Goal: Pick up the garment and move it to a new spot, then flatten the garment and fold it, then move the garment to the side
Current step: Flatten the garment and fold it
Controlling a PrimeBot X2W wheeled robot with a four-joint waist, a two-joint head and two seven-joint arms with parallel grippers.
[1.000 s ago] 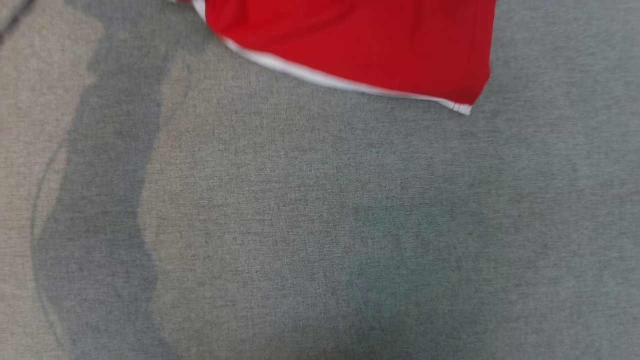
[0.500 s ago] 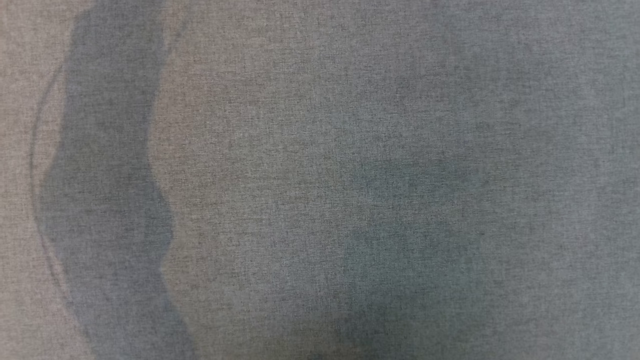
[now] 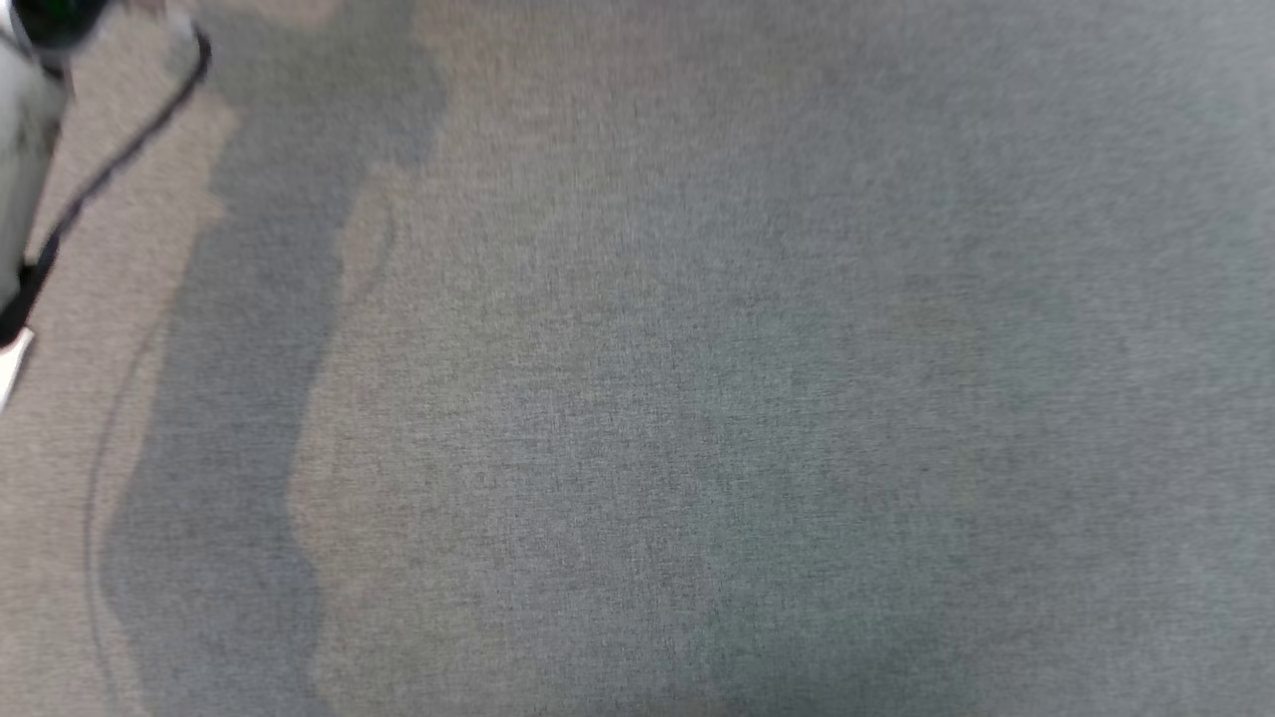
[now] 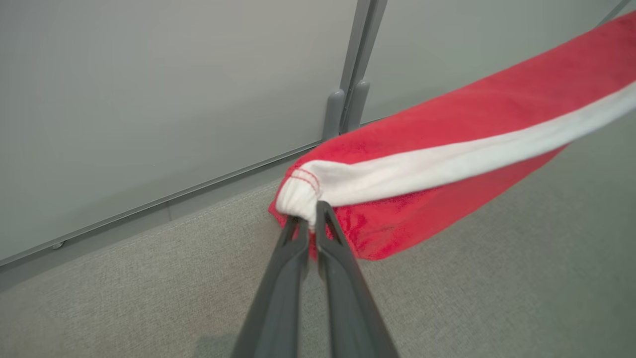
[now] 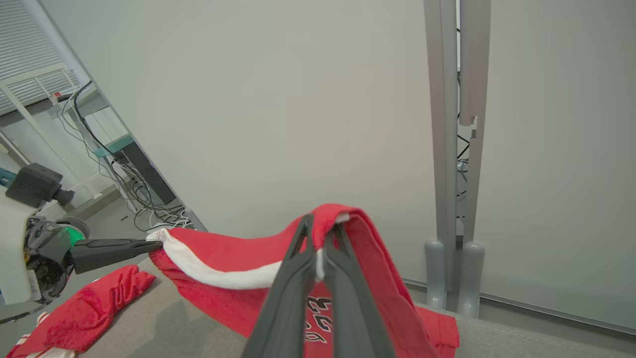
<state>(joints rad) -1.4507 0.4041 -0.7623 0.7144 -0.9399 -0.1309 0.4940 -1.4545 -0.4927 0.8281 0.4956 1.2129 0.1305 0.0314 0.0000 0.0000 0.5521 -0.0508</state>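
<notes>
The worktop [image 3: 697, 398] is grey woven cloth, matt and slightly rough. The garment [image 4: 497, 99] is soft red cloth with a white knit band. The left gripper [image 4: 309, 219] and right gripper [image 5: 322, 229] have matt dark plastic jaws.

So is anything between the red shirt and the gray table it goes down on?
Nothing visible. The left gripper and right gripper are shut on the red shirt over the gray table; another red cloth lies off to one side.

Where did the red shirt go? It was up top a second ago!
The head camera moved; a pale forearm came into its top-left corner. The garment hangs between the left pincer and right pincer, both shut on it. The grey surface looks unchanged.
</notes>
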